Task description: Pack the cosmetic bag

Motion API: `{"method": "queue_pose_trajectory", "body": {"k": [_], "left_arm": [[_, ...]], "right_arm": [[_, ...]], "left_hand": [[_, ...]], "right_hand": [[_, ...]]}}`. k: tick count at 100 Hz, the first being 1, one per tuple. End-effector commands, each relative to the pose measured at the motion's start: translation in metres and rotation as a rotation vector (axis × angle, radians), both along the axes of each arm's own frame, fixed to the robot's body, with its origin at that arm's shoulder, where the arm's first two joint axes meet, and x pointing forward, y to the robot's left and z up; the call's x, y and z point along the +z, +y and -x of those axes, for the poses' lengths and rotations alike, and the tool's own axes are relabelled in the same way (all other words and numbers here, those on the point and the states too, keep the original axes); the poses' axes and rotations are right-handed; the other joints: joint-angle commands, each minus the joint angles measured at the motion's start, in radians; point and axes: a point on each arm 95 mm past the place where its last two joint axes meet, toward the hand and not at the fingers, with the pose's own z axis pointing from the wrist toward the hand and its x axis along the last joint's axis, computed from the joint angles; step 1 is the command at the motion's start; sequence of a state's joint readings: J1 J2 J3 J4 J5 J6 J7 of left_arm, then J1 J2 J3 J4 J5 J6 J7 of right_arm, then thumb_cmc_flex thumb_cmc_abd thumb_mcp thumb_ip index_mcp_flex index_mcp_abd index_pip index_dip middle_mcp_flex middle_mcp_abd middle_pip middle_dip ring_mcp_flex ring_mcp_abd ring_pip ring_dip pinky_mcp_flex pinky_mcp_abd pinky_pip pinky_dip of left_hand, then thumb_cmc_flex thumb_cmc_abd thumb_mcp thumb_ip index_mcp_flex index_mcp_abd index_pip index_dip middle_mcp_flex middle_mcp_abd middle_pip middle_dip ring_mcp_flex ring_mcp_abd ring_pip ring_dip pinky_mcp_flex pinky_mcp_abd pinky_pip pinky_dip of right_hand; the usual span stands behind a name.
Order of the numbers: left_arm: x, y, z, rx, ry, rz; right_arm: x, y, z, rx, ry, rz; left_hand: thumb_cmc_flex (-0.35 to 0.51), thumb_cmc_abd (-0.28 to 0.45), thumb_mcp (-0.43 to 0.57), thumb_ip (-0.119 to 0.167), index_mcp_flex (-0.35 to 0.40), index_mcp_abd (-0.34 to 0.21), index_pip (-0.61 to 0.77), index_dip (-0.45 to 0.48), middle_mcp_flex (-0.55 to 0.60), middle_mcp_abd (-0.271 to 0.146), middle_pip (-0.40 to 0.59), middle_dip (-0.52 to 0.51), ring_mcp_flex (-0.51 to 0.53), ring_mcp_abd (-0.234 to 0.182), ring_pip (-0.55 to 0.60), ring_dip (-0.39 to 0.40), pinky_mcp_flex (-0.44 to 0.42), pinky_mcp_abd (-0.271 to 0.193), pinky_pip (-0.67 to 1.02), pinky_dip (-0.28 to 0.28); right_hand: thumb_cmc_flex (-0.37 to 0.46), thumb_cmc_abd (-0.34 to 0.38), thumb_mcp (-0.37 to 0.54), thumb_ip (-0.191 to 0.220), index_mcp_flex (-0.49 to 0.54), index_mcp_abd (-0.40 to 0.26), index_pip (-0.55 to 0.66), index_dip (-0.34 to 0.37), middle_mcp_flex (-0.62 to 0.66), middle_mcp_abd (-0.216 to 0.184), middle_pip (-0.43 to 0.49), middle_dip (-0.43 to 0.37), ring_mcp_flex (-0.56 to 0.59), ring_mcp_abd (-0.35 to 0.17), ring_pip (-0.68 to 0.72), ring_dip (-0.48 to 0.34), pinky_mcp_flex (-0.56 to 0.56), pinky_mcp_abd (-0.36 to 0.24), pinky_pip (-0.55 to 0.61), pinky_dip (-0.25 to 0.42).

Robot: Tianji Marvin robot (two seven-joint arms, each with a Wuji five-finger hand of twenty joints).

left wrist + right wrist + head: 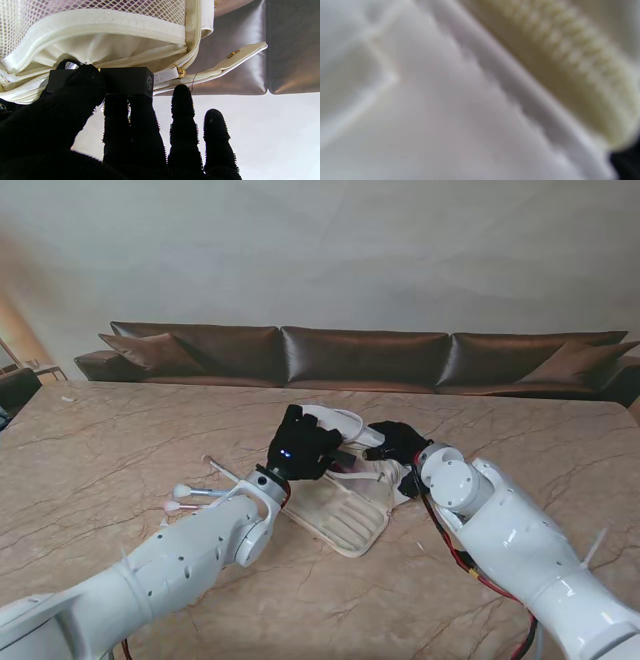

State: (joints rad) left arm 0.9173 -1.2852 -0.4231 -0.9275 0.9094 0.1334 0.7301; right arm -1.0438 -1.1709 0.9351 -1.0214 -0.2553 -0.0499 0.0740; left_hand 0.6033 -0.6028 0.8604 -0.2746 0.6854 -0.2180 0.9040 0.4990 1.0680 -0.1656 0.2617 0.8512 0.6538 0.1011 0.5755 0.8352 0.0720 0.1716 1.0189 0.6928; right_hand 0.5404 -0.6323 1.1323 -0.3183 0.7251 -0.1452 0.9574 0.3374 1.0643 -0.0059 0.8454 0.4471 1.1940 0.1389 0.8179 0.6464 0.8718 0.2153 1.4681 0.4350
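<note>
Black-gloved left robot hand pinches a black rectangular case at the cosmetics bag mouth; it could snag the zipper edge. Right robot hand grips the bag's rim.

**Cream bag, black hands, brown marble**

The cosmetics bag is cream-white with a ribbed, quilted flap; the left wrist view shows its white mesh pocket in a fine diamond grid, pale cream zip tape and gold snap and zip pull. The small box is matte black with a tiny round emblem on its end. Both hands, left hand and right hand, wear black gloves, on glossy white arms. The table is beige-brown marble with darker veins. The brushes have white and pink heads. The sofa is dark brown leather, the wall off-white.
</note>
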Motion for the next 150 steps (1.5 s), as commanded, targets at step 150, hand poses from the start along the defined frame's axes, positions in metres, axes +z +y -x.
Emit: {"method": "queue_pose_trajectory", "body": {"k": [150], "left_arm": [[-0.017, 0.009, 0.075, 0.079, 0.302, 0.351]], "right_arm": [[-0.011, 0.021, 0.017, -0.05, 0.052, -0.102]], "left_hand": [[-0.055, 0.022, 0.012, 0.086, 0.166, 0.012, 0.122, -0.154, -0.039, 0.097, 0.28, -0.2, 0.21, 0.068, 0.13, 0.055, 0.251, 0.082, 0.256, 0.095]], "right_hand": [[0.097, 0.069, 0.035, 0.01, 0.059, -0.125, 0.081, 0.015, 0.038, -0.01, 0.04, 0.01, 0.08, -0.03, 0.063, 0.012, 0.016, 0.0, 0.036, 0.001]]}}
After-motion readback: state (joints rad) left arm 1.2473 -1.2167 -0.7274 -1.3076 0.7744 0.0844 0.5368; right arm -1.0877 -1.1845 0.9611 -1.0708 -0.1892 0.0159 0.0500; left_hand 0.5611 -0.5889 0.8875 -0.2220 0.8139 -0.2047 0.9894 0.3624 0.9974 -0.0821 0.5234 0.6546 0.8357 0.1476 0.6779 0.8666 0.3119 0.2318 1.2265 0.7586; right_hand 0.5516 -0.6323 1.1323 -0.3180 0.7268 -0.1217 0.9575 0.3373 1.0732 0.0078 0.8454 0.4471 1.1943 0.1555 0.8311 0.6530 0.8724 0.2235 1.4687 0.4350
